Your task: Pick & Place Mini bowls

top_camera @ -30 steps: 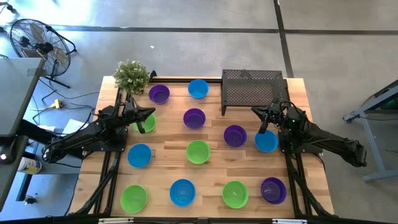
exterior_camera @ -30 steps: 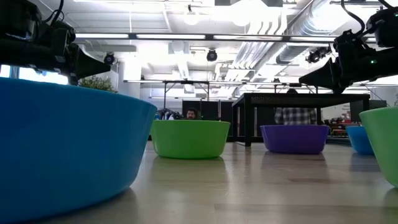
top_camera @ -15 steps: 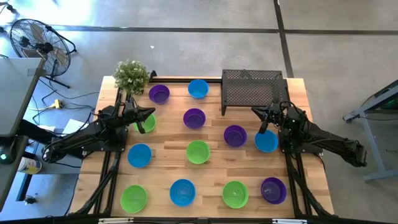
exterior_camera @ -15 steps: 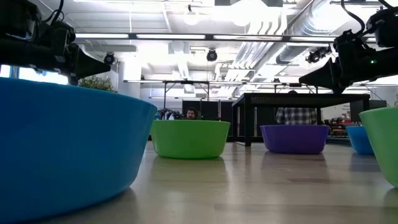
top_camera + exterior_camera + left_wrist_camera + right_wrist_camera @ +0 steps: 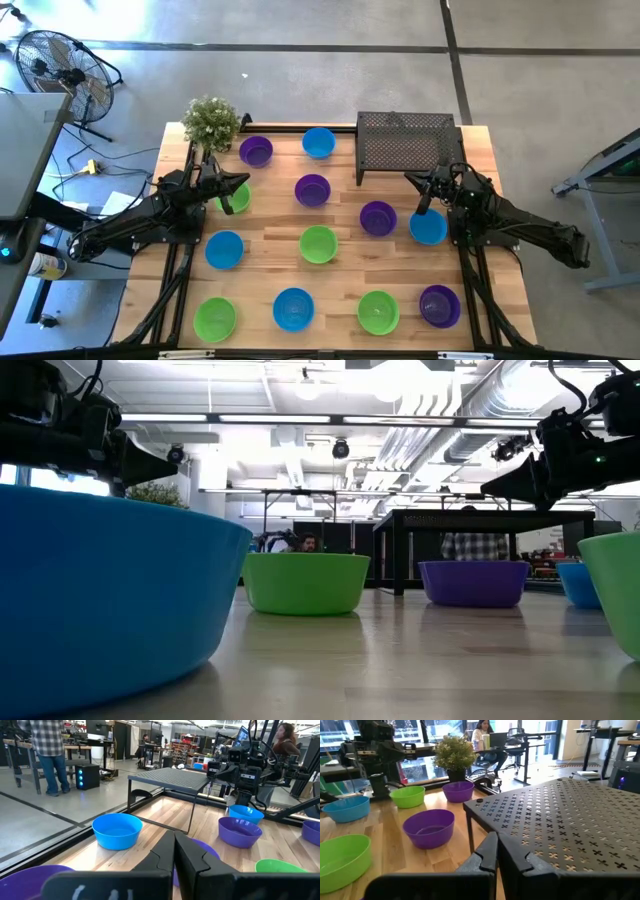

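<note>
Risk of clipping a rim and skating a bowl aside if descending without opening. Left gripper (image 5: pixel 243 181) shut and empty, poised above the green bowl (image 5: pixel 234 197) near the potted plant (image 5: pixel 211 122). Right gripper (image 5: pixel 411 179) likewise shut, empty, just beside the blue bowl (image 5: pixel 428 227), farther from the plant, by the mesh tray (image 5: pixel 404 146)

- Grey concrete floor (image 5: pixel 330 80) crossed by dark seams.
- A standing fan (image 5: pixel 55 65) near a grey desk (image 5: pixel 25 150).
- White ceiling ducts (image 5: pixel 455 405) and strip lights (image 5: pixel 270 418).
- Workbenches (image 5: pixel 75 750), monitors and people stand beyond the table.
</note>
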### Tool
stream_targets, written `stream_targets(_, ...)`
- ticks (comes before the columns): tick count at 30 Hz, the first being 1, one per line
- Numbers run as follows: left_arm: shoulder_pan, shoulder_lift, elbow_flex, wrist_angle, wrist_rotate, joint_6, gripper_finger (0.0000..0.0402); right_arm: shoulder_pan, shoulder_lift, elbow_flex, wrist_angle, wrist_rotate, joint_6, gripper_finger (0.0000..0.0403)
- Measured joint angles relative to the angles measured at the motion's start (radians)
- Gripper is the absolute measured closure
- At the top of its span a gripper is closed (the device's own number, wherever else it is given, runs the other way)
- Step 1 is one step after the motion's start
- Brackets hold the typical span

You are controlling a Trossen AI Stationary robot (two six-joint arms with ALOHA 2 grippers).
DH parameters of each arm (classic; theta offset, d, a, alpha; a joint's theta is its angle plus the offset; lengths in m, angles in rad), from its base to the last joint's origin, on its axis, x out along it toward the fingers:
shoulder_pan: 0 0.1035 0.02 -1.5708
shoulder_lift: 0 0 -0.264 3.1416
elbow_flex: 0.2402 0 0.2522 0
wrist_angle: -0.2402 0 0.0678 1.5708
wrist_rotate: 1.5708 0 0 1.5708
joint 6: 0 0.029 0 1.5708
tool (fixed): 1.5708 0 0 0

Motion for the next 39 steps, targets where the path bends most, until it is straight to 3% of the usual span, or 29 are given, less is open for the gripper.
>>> stream_targets(4, 0.0, 0.0, 0.0, 0.0, 0.0, 0.0, 0.0401, -0.001, 0.0, 0.0, 0.015, 0.083, -0.106, 0.0402)
stream_targets(14, 0.0, 0.0, 0.0, 0.0, 0.0, 0.0, 0.0401, -0.001, 0.0, 0.0, 0.04, 0.128, -0.15, 0.0402)
stream_targets(21, 0.0, 0.0, 0.0, 0.0, 0.0, 0.0, 0.0401, -0.001, 0.0, 0.0, 0.092, 0.1, -0.003, 0.0402)
stream_targets(27, 0.0, 0.0, 0.0, 0.0, 0.0, 0.0, 0.0401, -0.001, 0.001, 0.0, 0.305, 0.093, 0.062, 0.0402)
stream_targets(30, 0.0, 0.0, 0.0, 0.0, 0.0, 0.0, 0.0401, -0.001, 0.0, 0.006, 0.438, -0.01, 0.066, 0.0402)
stream_targets(34, 0.0, 0.0, 0.0, 0.0, 0.0, 0.0, 0.0401, 0.026, 0.014, 0.097, 0.397, -0.165, 0.054, 0.0403)
stream_targets(39, 0.0, 0.0, 0.0, 0.0, 0.0, 0.0, 0.0401, 0.136, 0.139, 0.238, 0.152, 0.0, -0.06, 0.0403)
